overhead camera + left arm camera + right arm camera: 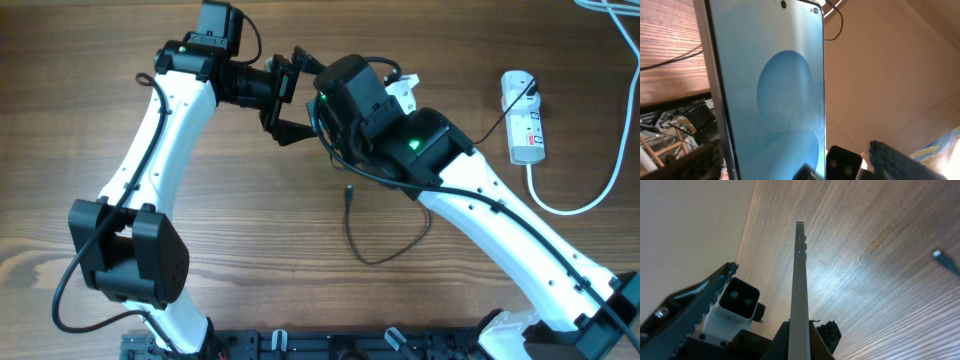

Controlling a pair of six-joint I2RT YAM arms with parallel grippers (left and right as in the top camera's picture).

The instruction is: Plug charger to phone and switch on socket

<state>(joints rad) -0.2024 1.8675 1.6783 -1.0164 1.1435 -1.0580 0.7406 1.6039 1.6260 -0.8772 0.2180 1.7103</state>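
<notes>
The phone (770,90) is being held clear of the bench (90,60), seen edge-on in the right wrist view and clamped at its near end by the right hand (800,332). Its lit screen is being faced toward the left hand (298,98), whose jaws are spread wide and grasping nothing. Nothing is being judged complete: the charger's phone end is lying loose on the bench, unplugged, and the socket (524,118) is sitting well apart, untouched. Both arms are being reached inward, wrists meeting over the far middle
</notes>
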